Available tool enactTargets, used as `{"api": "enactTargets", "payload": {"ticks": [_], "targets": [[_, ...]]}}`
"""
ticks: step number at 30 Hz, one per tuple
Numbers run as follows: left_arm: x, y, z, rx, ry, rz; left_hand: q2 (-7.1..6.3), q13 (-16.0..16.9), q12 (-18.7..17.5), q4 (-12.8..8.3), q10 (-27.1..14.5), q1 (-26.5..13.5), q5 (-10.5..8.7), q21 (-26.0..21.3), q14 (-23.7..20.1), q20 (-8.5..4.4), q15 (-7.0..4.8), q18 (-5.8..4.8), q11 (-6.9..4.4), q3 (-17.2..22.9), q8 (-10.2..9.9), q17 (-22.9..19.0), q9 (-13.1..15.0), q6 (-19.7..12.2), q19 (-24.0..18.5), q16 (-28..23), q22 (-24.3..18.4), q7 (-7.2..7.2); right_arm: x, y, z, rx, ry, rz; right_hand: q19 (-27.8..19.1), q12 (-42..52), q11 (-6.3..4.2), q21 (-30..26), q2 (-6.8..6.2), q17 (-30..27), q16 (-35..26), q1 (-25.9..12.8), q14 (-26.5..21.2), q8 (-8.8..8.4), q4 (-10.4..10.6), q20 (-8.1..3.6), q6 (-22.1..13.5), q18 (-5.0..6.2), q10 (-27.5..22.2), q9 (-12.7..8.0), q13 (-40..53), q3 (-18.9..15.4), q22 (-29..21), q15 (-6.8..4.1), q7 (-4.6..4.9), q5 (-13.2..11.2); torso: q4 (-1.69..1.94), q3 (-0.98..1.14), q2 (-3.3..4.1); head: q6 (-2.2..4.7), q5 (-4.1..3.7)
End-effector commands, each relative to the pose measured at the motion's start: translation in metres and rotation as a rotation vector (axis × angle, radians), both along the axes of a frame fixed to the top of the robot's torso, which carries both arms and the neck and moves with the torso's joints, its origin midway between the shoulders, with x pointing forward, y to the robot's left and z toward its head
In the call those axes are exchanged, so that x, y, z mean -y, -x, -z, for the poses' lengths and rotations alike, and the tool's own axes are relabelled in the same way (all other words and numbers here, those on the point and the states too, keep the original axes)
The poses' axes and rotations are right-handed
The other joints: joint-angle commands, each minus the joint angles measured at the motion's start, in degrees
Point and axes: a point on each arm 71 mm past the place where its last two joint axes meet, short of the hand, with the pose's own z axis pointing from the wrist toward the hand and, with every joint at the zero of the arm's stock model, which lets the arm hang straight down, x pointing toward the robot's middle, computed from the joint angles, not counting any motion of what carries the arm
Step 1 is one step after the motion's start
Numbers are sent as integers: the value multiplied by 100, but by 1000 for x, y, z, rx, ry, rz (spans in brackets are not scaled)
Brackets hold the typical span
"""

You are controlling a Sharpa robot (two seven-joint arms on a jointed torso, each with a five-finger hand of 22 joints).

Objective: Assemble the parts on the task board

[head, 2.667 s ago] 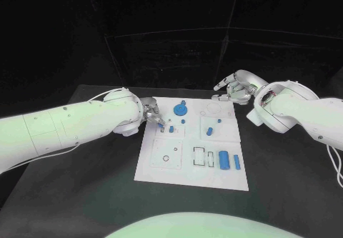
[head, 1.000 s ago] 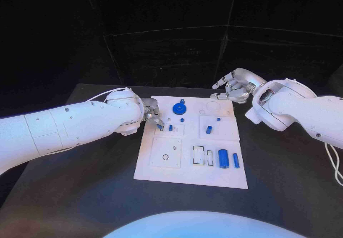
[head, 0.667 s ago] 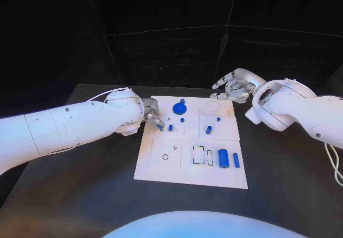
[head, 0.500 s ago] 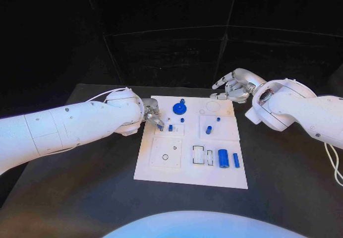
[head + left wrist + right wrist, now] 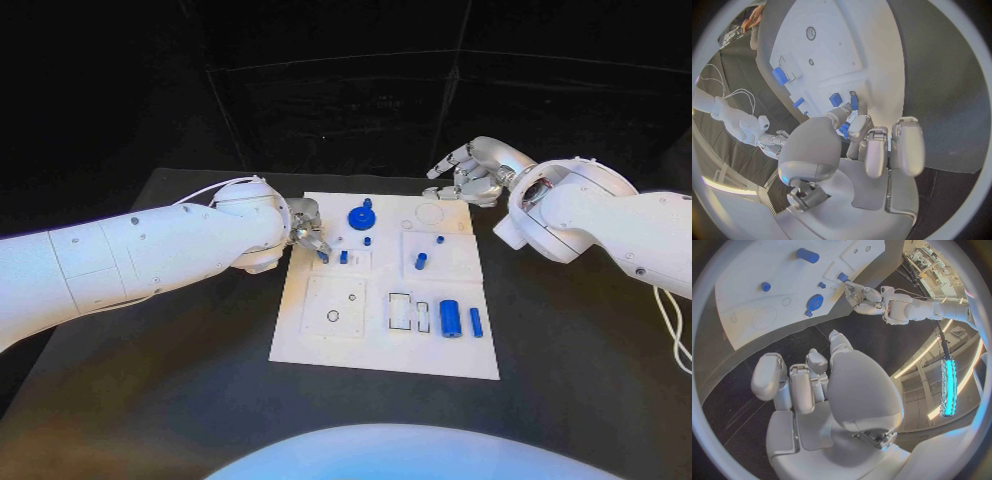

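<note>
1. Black worktop (image 5: 173, 400) under white task board (image 5: 346, 345); blue parts mostly spread over its far and right areas.
2. Left robot hand (image 5: 306, 232) at small blue part (image 5: 343, 258), grip unclear; press straight, gently.
3. Right robot hand (image 5: 464, 172) loosely curled, empty, beyond far edge.

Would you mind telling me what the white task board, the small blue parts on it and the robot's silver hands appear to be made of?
The flat white task board looks like matte plastic: even colour, crisp shallow cut-outs, no glare. The small blue cylinder and its fellow parts seem moulded or printed plastic, uniformly coloured, slightly glossy. The left hand and right hand look like brushed metal or metallic-painted plastic; I cannot tell which.
</note>
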Motion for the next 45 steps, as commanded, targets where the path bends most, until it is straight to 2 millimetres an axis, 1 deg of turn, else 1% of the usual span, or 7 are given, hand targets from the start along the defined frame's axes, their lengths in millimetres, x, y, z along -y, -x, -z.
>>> {"api": "enactTargets", "payload": {"ticks": [1,10,13,35,39,42,45], "targets": [[1,1,1,-13,-2,13,38,4,9,-446,41,-5,22,-12,606,-9,-11,-37,5,462,40,1509,11,-3,81,18,262,-35,-1,0,-1,5,1,-11,-21,20,13,-24,55,233,-29,14,321,32,5,-2,-40,40,-19,-7,-2,-32,-5,-36,-17,31,0,1,0,-13,4],[2,2,2,-24,-3,15,38,4,9,-446,41,-5,22,-12,606,-9,-11,-37,5,462,40,1509,11,-3,81,18,262,-35,-2,0,-1,5,1,-11,-21,20,13,-24,55,233,-29,14,321,32,5,-2,-40,40,-19,-7,-2,-32,-5,-36,-17,31,-1,1,-1,-21,-4],[2,2,2,-31,-7,18,37,3,8,-446,41,-5,22,-13,606,-9,-11,-37,5,463,40,1509,12,-3,81,18,262,-35,-1,0,-1,5,1,-11,-21,20,13,-24,55,233,-29,14,321,32,5,-2,-40,40,-19,-7,-2,-32,-5,-36,-17,31,5,2,2,-26,-14],[2,4,5,-65,-17,30,16,-35,-24,-439,29,-31,21,-14,606,-11,-14,-37,1,494,59,1509,24,-1,82,18,263,-40,-2,0,-1,4,2,-15,-22,19,13,-26,58,233,-29,24,321,35,4,-2,-42,41,-21,-7,-6,-39,-8,-36,-17,34,4,0,1,-36,-4],[2,3,5,-66,-12,25,12,-16,-4,-406,45,-77,21,-21,606,-12,-15,-36,1,524,75,1509,34,-4,80,18,258,-40,-2,0,-1,8,-1,-16,-22,19,13,-26,58,233,-29,24,321,35,4,-2,-42,41,-21,-7,-6,-39,-8,-36,-17,34,2,1,-2,-39,-5],[1,2,6,-75,-4,17,17,-18,-3,-340,46,-163,19,-29,606,-13,-16,-35,2,552,92,1509,45,-11,78,18,252,-41,-2,0,-2,9,-2,-16,-22,19,13,-26,58,233,-29,24,321,35,4,-2,-42,41,-21,-7,-6,-39,-8,-36,-17,34,5,1,1,-40,-10],[2,1,6,-81,0,12,-17,-21,0,-261,47,-279,14,-28,606,-15,-18,-36,-1,520,118,1509,58,2,80,18,257,-49,-3,0,-2,9,-2,-16,-21,20,13,-25,58,233,-29,25,321,35,4,-2,-42,41,-21,-7,-5,-40,-6,-36,-17,34,1,0,1,-40,-6]]}}
